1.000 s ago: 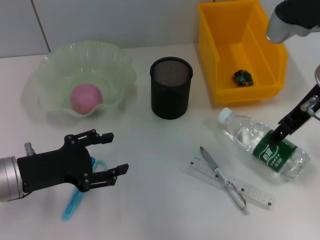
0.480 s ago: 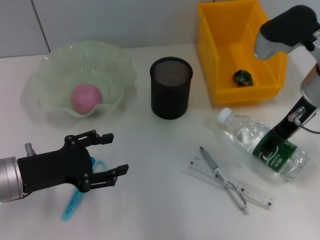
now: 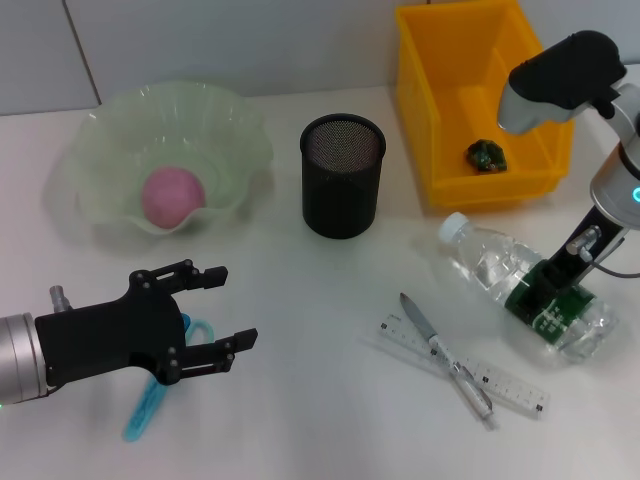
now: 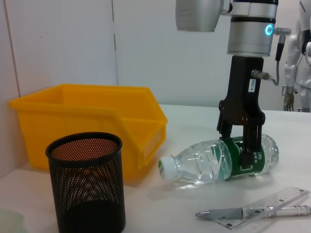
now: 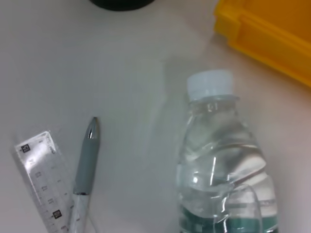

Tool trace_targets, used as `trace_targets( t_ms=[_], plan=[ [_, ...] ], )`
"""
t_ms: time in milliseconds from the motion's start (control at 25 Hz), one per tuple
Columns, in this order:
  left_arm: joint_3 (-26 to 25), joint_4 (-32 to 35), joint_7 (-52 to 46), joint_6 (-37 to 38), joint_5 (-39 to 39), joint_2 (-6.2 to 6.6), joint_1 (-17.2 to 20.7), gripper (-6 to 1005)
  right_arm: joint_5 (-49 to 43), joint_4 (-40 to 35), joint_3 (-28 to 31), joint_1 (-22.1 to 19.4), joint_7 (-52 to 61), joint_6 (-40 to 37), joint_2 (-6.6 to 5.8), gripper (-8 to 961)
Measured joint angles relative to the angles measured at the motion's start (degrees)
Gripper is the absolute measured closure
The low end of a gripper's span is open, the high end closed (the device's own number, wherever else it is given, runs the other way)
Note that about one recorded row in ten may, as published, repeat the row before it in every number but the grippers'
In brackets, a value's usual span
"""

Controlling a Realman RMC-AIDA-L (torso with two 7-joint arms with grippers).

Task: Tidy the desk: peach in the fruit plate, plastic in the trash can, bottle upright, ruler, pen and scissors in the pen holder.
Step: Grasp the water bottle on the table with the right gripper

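The clear bottle (image 3: 485,262) (image 4: 199,162) (image 5: 221,160) lies on its side on the desk (image 3: 300,290), cap toward the trash can. My right gripper (image 3: 548,295) (image 4: 238,153) is open, straddling its green label from above. The ruler (image 3: 510,385) and pen (image 3: 440,350) lie crossed beside the bottle. The peach (image 3: 172,195) rests in the fruit plate (image 3: 170,100) at the far left. My left gripper (image 3: 235,305) hovers open over the blue scissors (image 3: 145,405), partly hiding them. The black pen holder (image 3: 342,175) (image 4: 87,184) stands mid-desk.
The yellow trash can (image 3: 430,110) (image 4: 82,116) stands at the back right, close behind the bottle's cap, with a small green crumpled item (image 3: 487,155) inside. A pale wall runs behind the desk.
My right arm lowered and its gripper came straight down over the bottle's label; the bottle shifted very slightly. The left arm stayed still.
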Motion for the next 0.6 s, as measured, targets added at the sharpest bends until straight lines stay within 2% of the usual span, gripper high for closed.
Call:
trace_targets(
  t_ms=[320,600],
  plan=[
    [0.0,0.1,0.0,0.1,0.0,0.00,-0.1,207,0.1,3.5,0.0,-0.1,0.0,2.3,0.00,150],
    [0.0,0.1,0.0,0.1,0.0,0.00,-0.1,207,0.1,3.6,0.0,-0.5,0.0,2.6,0.00,150]
  ],
)
